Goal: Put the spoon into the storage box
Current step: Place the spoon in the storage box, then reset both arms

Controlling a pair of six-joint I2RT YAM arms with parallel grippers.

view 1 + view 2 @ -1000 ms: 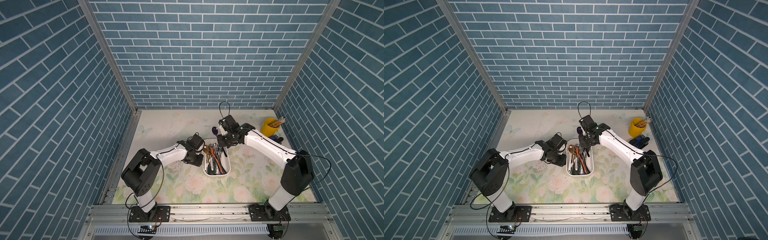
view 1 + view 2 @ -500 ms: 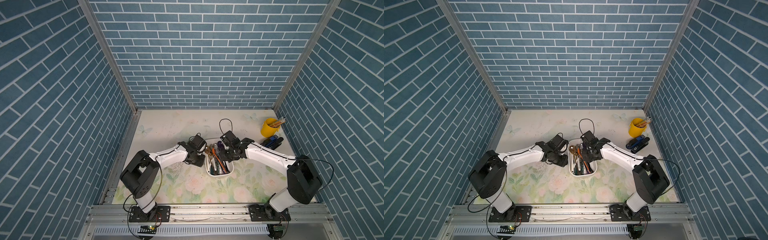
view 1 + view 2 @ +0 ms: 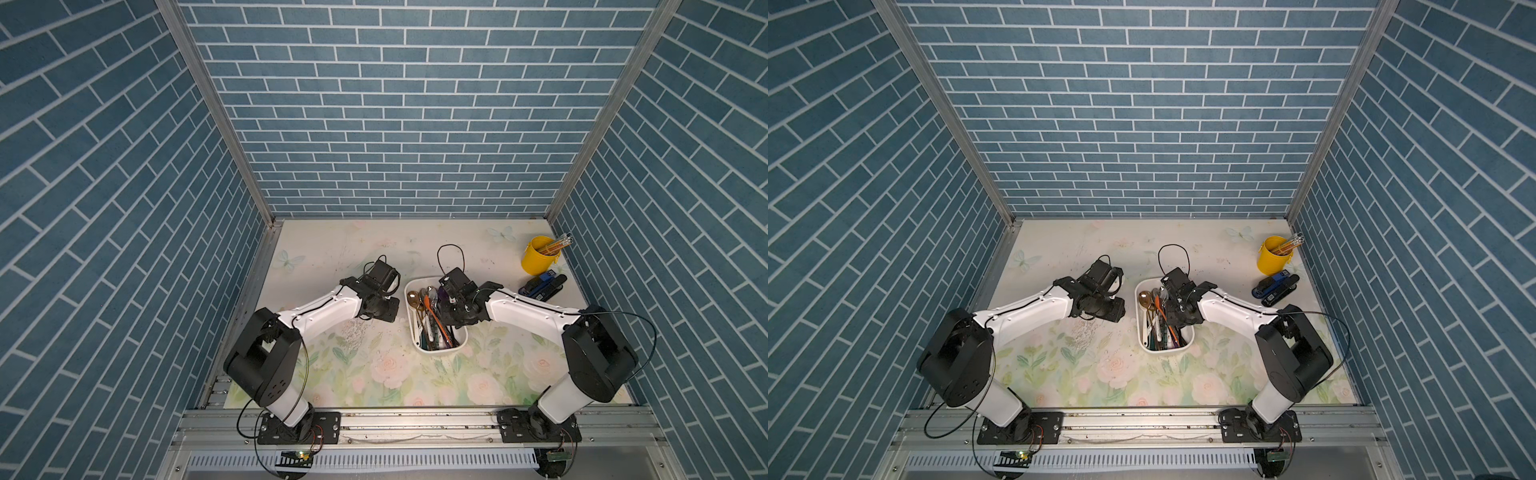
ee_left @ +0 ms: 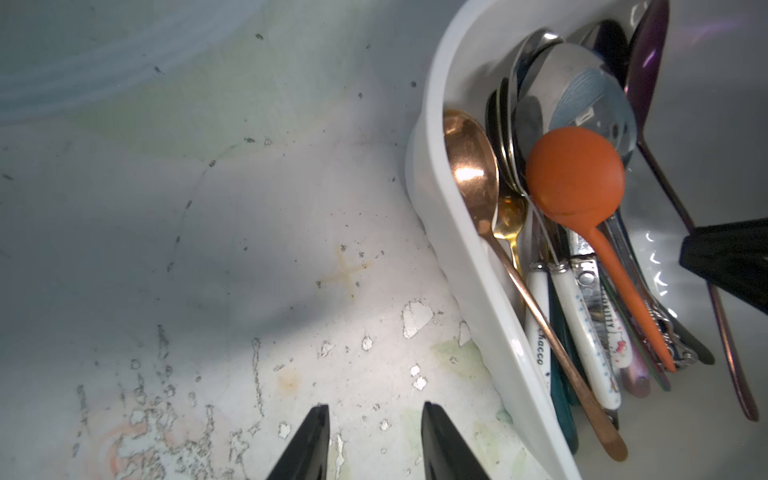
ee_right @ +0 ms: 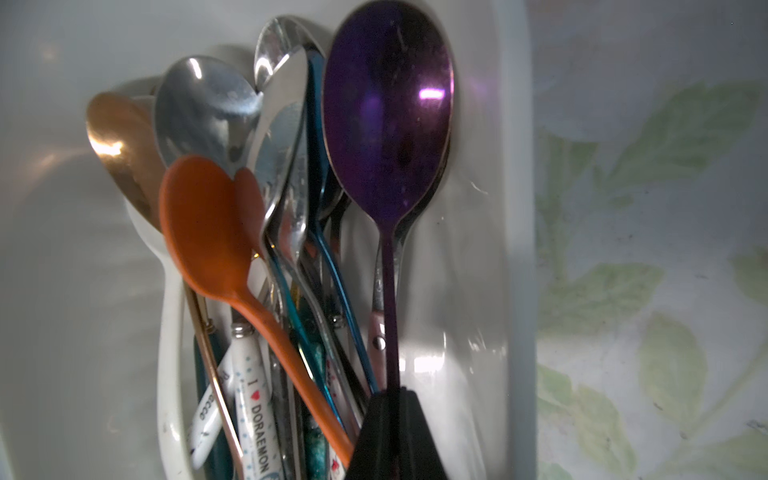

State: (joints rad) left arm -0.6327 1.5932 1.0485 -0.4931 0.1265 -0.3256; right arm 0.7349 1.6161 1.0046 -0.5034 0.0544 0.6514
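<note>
Right pincer (image 5: 397,397) is clamped tight on the thin handle of the purple spoon (image 5: 388,120) - fingers pressed together with just the handle between them. The spoon is down inside the white storage box (image 5: 515,208), bowl facing up at the far end, close against the long wall on the right arm's side, and it overlaps the bowl of a steel spoon under it; can't tell if it touches the bottom. The box is already packed with cutlery: an orange spoon (image 5: 208,224) on top of the heap, a copper spoon (image 4: 469,162) along the opposite wall, steel and white-handled ones in between. Left pincer (image 4: 374,409) is part-way open, nothing between its fingers, low over the bare floral tabletop (image 4: 208,249) just beside the box - not touching it. In both top views the box sits mid-tabletop between the two arms. Yellow cup (image 3: 538,255) with pencils (image 3: 559,245) stands well apart at the far right corner.
</note>
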